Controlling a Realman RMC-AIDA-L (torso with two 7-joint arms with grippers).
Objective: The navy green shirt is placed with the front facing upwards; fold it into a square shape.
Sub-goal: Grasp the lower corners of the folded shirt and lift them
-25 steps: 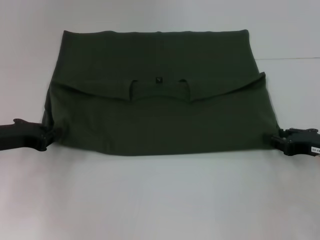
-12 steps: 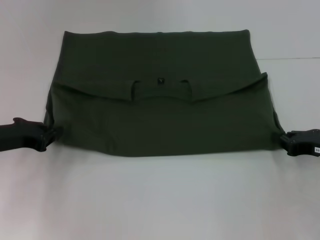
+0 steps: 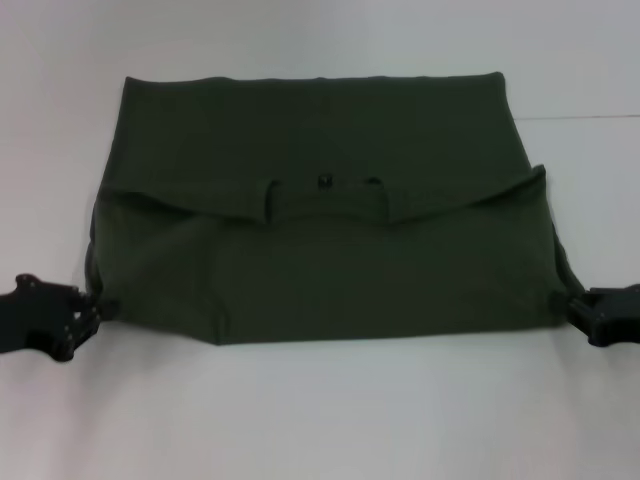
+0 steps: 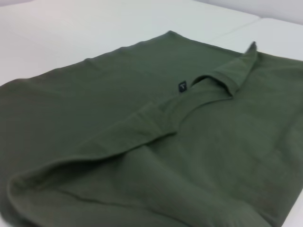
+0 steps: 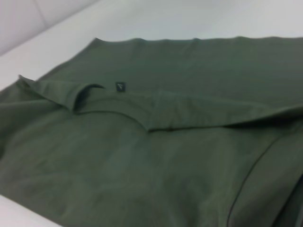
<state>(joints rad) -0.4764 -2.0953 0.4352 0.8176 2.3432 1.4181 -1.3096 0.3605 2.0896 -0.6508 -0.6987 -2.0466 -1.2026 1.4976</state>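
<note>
Shirt position: the navy green shirt (image 3: 320,230) lay flat on the white table (image 3: 320,420), folded so that its near part overlapped its far part. The collar (image 3: 325,195) sat at the middle of the shirt, along the edge of the folded-over layer, with a small dark label (image 3: 324,181) just beyond it. No lettering was visible on the upward face.

Left side: my left gripper (image 3: 88,318) was at the shirt's near left corner, low on the table, its tips touching the cloth edge. My fingers were pinched on the fabric.

Right side: my right gripper (image 3: 578,308) was at the shirt's near right corner, touching the hem there. The spread of those fingers was very small.

Wrist views: my left wrist camera showed the shirt (image 4: 156,142) with the folded layer's rounded edge nearest and the label (image 4: 182,86) beside the collar opening. My right wrist camera showed the same shirt (image 5: 156,142), the label (image 5: 120,87) and a seam line running across the near cloth. Neither view showed my own fingers.
</note>
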